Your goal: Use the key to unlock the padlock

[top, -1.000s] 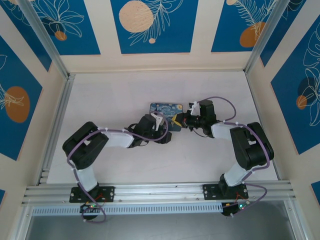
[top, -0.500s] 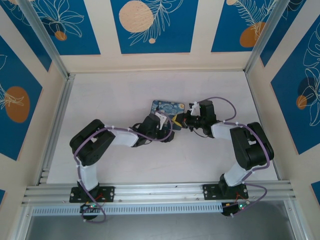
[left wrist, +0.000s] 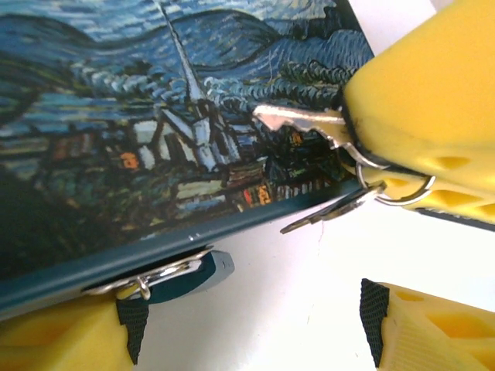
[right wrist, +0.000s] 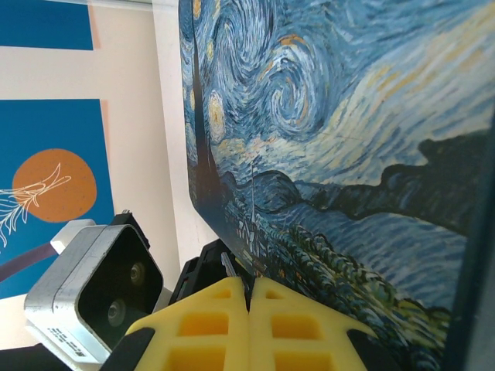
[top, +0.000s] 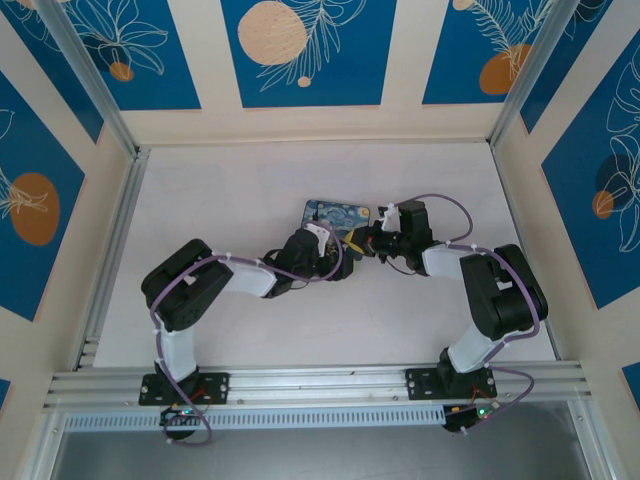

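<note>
Padlock point(left wrist: 193, 272): the teal body hangs by its silvery shackle at the near edge of the box point(left wrist: 116, 139), just above the desk point(left wrist: 298, 305). The left tool point(left wrist: 247, 332) is spread wide and grips nothing. One finger point(left wrist: 54, 340) lies just beside the padlock, and we cannot tell whether they touch. The right tool point(right wrist: 249, 287) is clamped on the key point(left wrist: 298, 120), whose blade points across the box lid. A second key point(left wrist: 325, 218) dangles from the ring point(left wrist: 402, 193). From above, we see both tools close together at the box's near edge.
</note>
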